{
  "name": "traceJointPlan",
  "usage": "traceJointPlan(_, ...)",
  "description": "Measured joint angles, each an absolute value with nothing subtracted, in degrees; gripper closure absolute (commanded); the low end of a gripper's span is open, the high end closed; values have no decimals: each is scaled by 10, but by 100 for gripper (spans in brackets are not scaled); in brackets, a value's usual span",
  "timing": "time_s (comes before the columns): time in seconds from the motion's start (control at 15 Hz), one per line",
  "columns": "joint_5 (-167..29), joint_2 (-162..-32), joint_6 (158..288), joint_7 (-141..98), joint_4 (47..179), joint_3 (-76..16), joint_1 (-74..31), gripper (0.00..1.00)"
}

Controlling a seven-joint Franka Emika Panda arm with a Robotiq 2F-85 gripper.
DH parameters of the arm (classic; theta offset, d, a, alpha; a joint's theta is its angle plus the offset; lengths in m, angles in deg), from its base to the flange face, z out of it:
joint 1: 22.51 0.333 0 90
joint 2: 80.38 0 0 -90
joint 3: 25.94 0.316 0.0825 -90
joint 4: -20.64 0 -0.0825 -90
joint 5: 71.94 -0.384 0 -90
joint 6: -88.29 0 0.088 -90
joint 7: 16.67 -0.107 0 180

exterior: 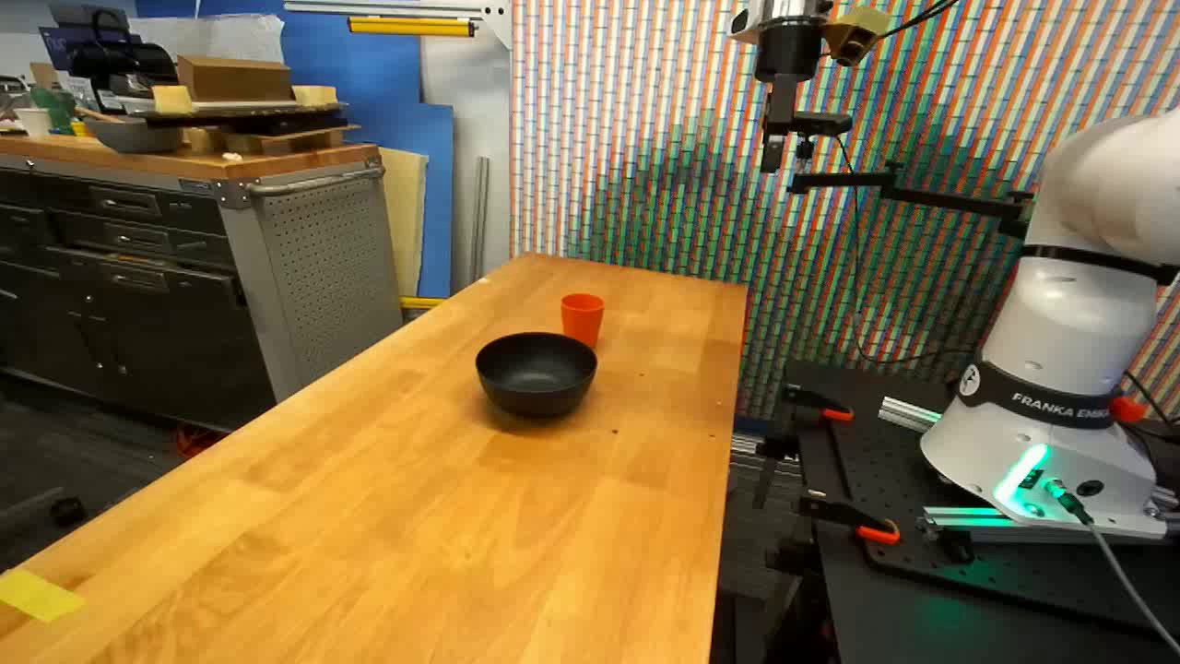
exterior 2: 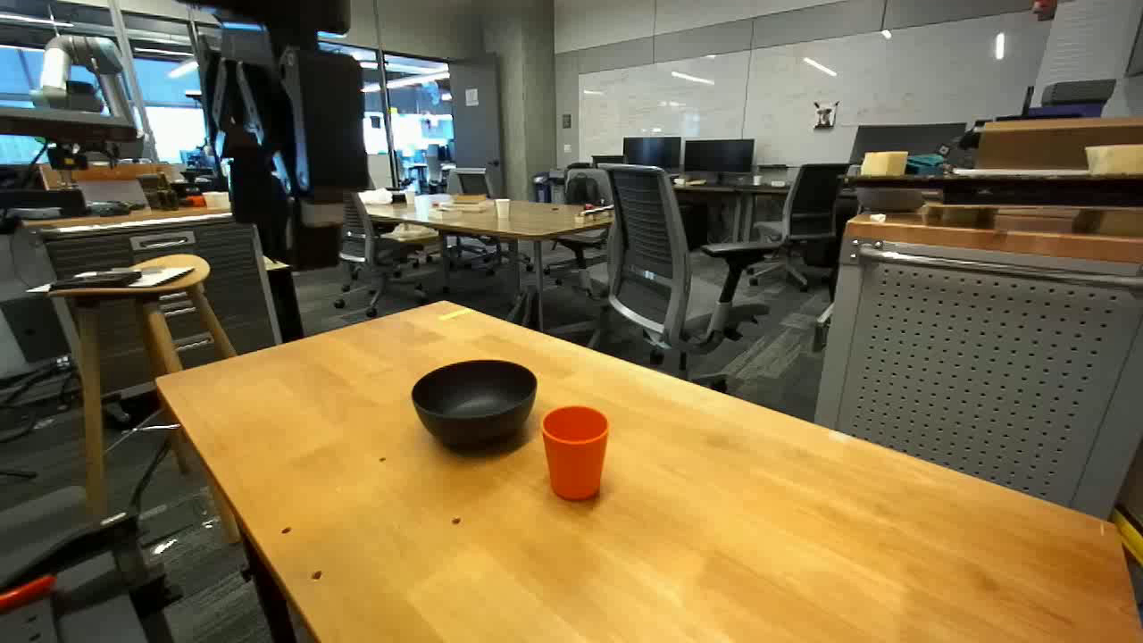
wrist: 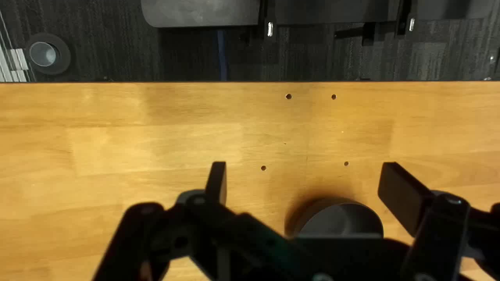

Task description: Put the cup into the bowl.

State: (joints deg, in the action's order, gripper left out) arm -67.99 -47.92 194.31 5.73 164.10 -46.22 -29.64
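The orange-red cup (exterior: 583,318) stands upright on the wooden table, just beside the black bowl (exterior: 536,378). In an exterior view the cup (exterior 2: 575,455) is nearer the camera than the bowl (exterior 2: 473,406), with a small gap in the picture. My gripper (exterior: 779,157) hangs high above the table level, fingers down; it also shows at the upper left of an exterior view (exterior 2: 308,237). In the wrist view my gripper (wrist: 302,175) is open and empty. Part of the bowl (wrist: 343,220) shows below, partly covered by the gripper body. The cup does not show in the wrist view.
The wooden table (exterior: 415,516) has several small holes and yellow tape (exterior: 39,595) at a corner. Orange-tipped clamps (exterior: 876,533) sit on the black base mount. A patterned panel (exterior: 627,184) stands behind the table. A grey chair (exterior 2: 652,259) and a perforated cabinet (exterior 2: 973,375) stand beyond the table.
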Motion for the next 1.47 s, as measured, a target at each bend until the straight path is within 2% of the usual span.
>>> traceJointPlan(0.4,-680,-478,1945,54,1637,-460,-298,0)
traceJointPlan(0.67,-637,-508,2015,-35,1638,-401,-302,0)
traceJointPlan(1.0,-562,-638,2070,-159,1593,-308,-301,0)
traceJointPlan(1.47,-520,-856,2069,-205,1448,-296,-299,0)
